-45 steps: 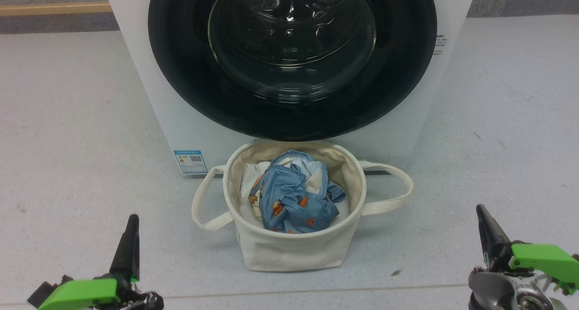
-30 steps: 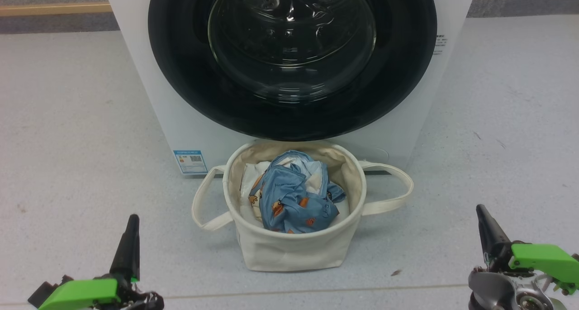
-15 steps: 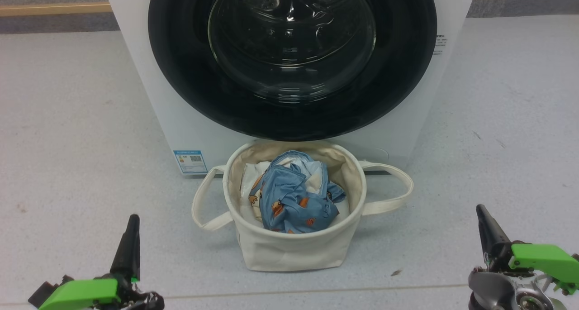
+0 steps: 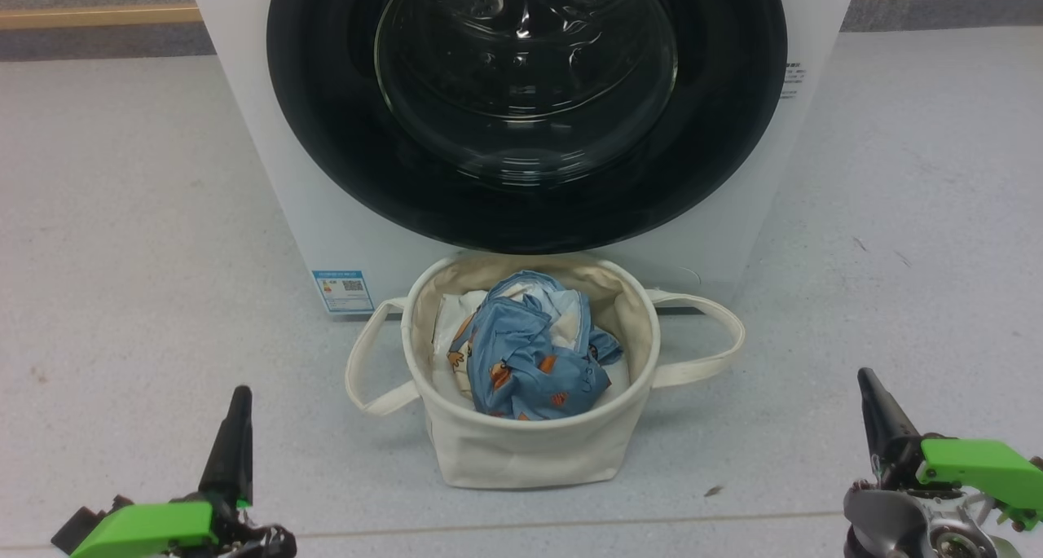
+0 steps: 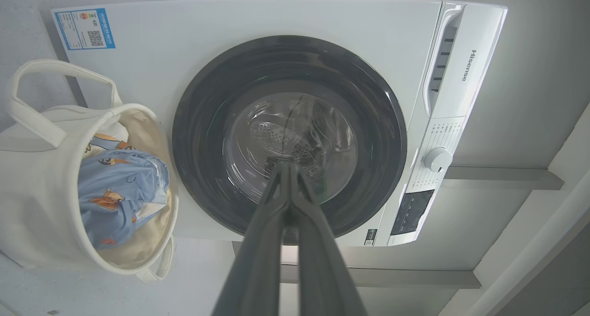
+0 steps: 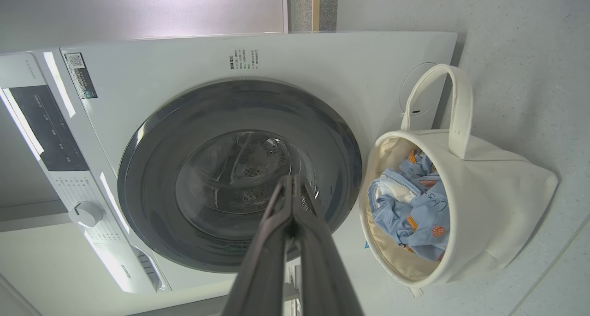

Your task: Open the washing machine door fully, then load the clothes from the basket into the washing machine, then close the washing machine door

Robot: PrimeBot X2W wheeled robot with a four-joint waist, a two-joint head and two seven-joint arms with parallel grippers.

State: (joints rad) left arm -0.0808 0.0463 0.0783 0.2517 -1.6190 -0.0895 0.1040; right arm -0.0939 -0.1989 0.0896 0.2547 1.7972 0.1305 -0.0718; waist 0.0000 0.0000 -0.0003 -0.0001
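The white washing machine (image 4: 277, 175) faces me with its round black-rimmed door (image 4: 326, 134) flat against the front. Directly before it on the floor stands the cream basket (image 4: 521, 452), holding crumpled light blue clothes (image 4: 530, 358) with orange prints. My left gripper (image 4: 239, 395) sits shut at the lower left, well short of the basket. At the lower right my right gripper (image 4: 865, 376) is likewise shut and holds nothing. In the left wrist view the door (image 5: 368, 99) lies ahead of the gripper (image 5: 289, 164), with the basket (image 5: 27, 214) off to the left. The right wrist view has the door (image 6: 152, 168) ahead of the gripper (image 6: 292, 177) and the basket (image 6: 498, 205) on the right.
Grey speckled floor (image 4: 122, 216) spreads on both sides of the machine. A blue label sticker (image 4: 343, 289) sits at the machine's lower left corner. The control panel with a dial (image 5: 437, 159) shows in the left wrist view. A wall skirting (image 4: 98, 16) runs behind.
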